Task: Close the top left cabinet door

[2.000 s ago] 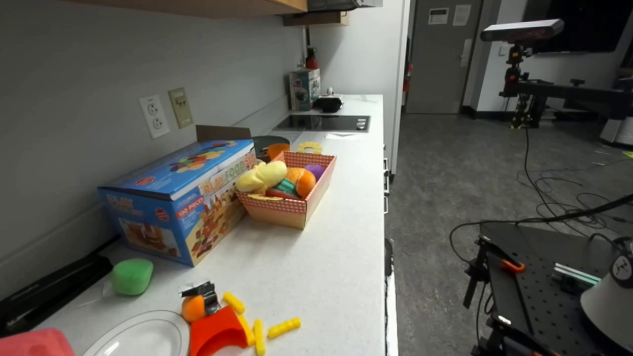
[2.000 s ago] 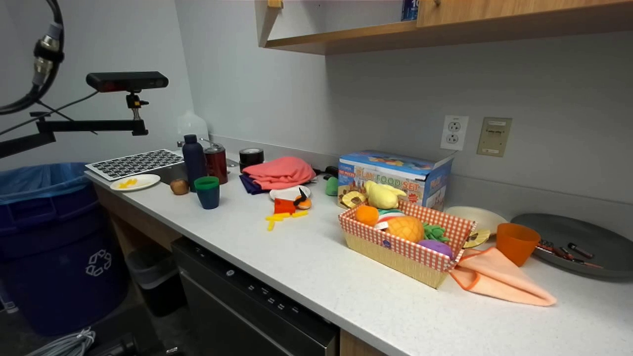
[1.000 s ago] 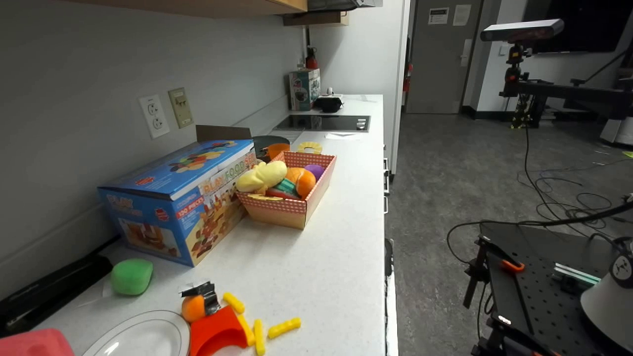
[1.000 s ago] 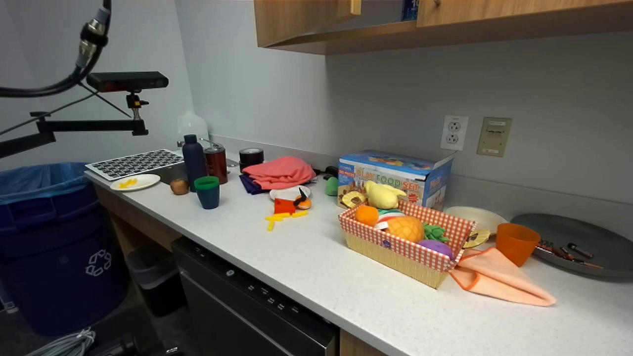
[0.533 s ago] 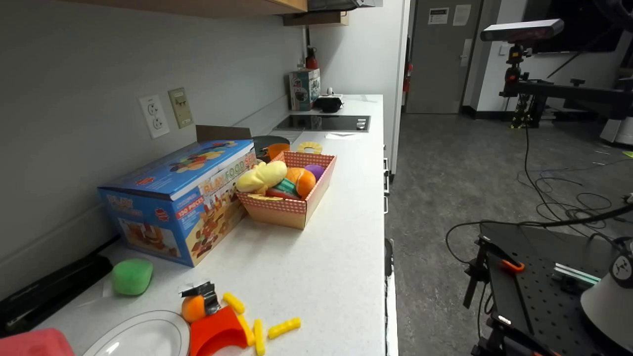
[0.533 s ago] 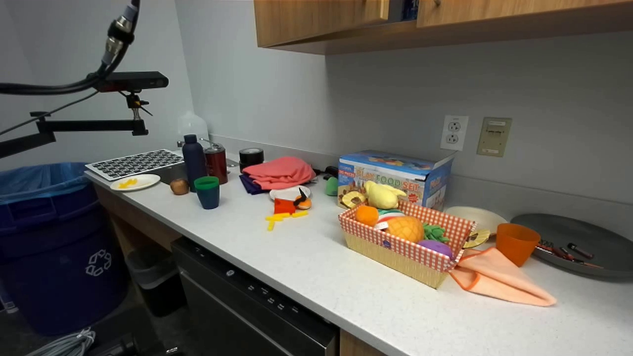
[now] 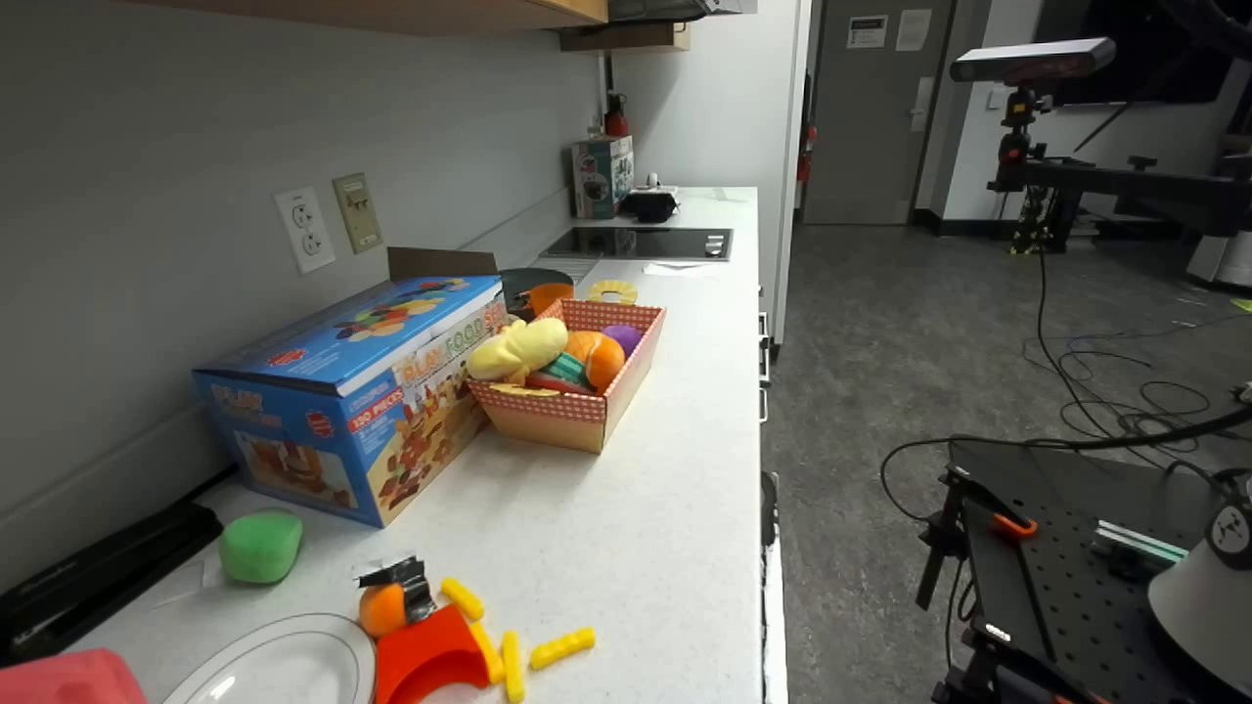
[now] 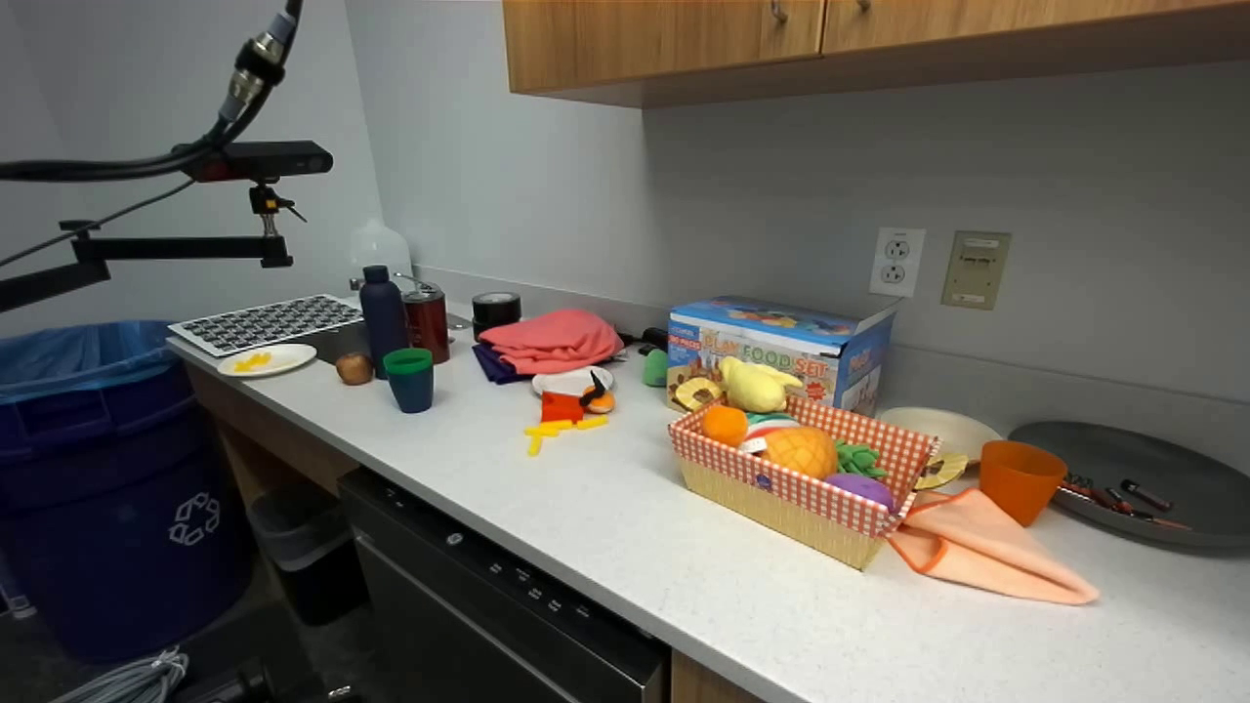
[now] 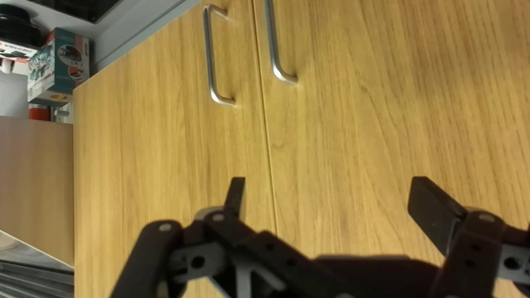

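The left cabinet door [image 8: 664, 39] is light wood with a metal handle [image 8: 778, 10]. It sits flush beside the neighbouring door [image 8: 977, 21], with only a thin seam between them. The wrist view stands upside down, so the left door [image 9: 372, 103] fills its right side and the neighbouring door [image 9: 161, 140] its left. Both bar handles show near the top there. My gripper [image 9: 328, 180] is open and empty, its fingers spread in front of the doors across the seam. Whether the fingers touch the wood cannot be told. The gripper is outside both exterior views.
Below the cabinet, the counter [image 8: 586, 508] holds a play food box [image 8: 762, 342], a toy basket [image 8: 771, 498], a bottle [image 8: 383, 317] and cups. A camera on a stand [image 8: 252, 161] and a thick cable [image 8: 259, 68] are at the left. The robot base [image 7: 1208, 596] stands on a cart.
The left cabinet door has swung from wide open, through half and slightly ajar, to flush with its neighbour. The cable at upper left in an exterior view has moved right.
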Robot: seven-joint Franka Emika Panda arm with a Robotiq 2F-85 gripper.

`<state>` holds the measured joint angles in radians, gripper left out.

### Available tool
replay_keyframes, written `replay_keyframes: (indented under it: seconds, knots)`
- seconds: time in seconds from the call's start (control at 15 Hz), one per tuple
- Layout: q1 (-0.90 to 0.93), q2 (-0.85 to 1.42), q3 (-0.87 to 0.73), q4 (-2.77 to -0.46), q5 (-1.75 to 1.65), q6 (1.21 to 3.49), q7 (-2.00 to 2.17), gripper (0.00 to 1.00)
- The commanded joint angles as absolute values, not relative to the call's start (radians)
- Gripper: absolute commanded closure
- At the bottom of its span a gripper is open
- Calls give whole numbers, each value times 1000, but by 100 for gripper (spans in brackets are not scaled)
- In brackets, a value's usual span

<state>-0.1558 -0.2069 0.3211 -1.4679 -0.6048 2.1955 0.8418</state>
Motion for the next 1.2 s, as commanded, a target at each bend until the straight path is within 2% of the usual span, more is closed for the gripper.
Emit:
replay_keyframes:
  seconds: [0.0, 0.27, 1.13]
  knots:
    - [-77, -208, 274, -1445, -569, 2171, 821, 0]
    - [-44, -276, 268, -1530, -554, 2150, 854, 0]
    - [-45, -568, 312, -1840, -493, 1885, 916, 0]
